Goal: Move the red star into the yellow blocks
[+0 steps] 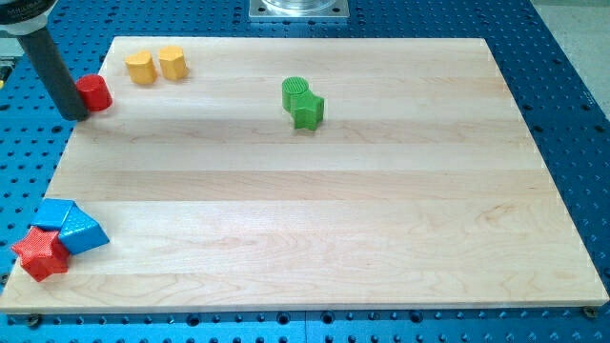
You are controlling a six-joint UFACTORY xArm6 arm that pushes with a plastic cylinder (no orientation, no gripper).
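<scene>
The red star [40, 252] lies at the board's bottom left corner, touching two blue blocks [71, 227] on its upper right. The two yellow blocks [156, 65] sit side by side near the top left of the board. My tip [74, 113] is at the board's left edge near the top, touching the left side of a red cylinder [93, 93]. The tip is far above the red star and to the left of and a little below the yellow blocks.
Two green blocks [302, 102] sit together at the upper middle of the wooden board [315, 200]. A blue perforated table surrounds the board. A metal mount [298, 9] is at the view's top centre.
</scene>
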